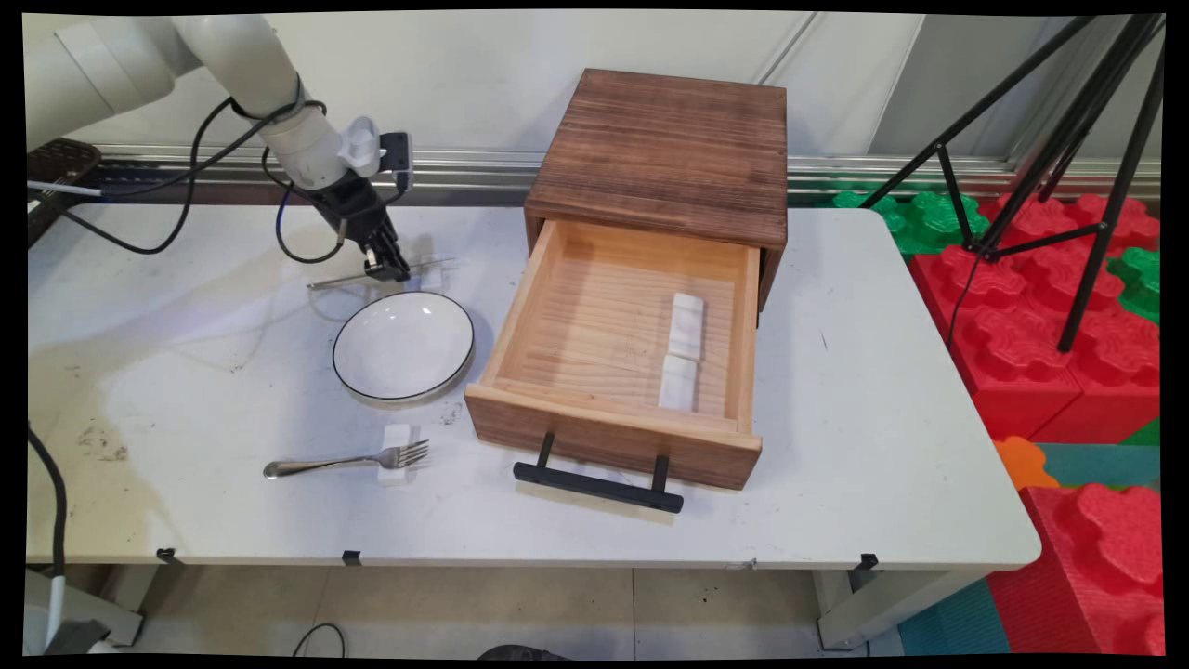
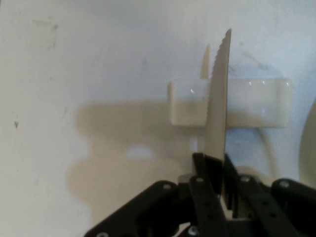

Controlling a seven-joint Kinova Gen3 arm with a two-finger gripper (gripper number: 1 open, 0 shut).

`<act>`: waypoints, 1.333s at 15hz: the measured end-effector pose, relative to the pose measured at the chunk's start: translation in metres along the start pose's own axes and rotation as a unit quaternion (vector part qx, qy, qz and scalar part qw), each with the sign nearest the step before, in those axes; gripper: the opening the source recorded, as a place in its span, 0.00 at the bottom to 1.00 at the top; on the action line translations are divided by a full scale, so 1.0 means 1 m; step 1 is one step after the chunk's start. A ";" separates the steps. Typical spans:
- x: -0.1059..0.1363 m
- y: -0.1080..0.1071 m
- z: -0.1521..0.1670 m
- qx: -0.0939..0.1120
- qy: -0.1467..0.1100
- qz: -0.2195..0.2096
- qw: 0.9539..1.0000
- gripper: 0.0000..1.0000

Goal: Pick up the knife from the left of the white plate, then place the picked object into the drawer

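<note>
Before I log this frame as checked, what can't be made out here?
- Knife handle: hand view, hidden inside the gripper, which is shut on it.
- White rest under the blade: main view, only faint against the white table.
- Whether the blade touches that rest: neither view shows.
- Wooden box interior behind the open drawer: main view, hidden by its top.

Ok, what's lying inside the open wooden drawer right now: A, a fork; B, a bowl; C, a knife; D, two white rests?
D: two white rests lie end to end on the floor of the drawer; nothing else shows in it.
</note>
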 end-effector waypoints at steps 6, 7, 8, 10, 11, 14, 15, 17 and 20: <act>-0.011 0.012 -0.019 0.008 0.001 -0.015 1.000 0.00; -0.013 0.013 -0.024 0.012 0.002 -0.019 1.000 0.00; -0.015 0.015 -0.029 0.017 0.003 -0.024 1.000 0.00; -0.017 0.017 -0.038 0.025 0.006 -0.031 0.999 0.00; -0.017 0.019 -0.044 0.030 0.009 -0.034 0.999 0.00; -0.012 0.025 -0.066 0.051 0.017 -0.043 0.998 0.00; -0.008 0.027 -0.076 0.061 0.020 -0.047 0.997 0.00; 0.001 0.033 -0.097 0.079 0.025 -0.057 0.995 0.00; 0.016 0.044 -0.127 0.104 0.035 -0.070 0.991 0.00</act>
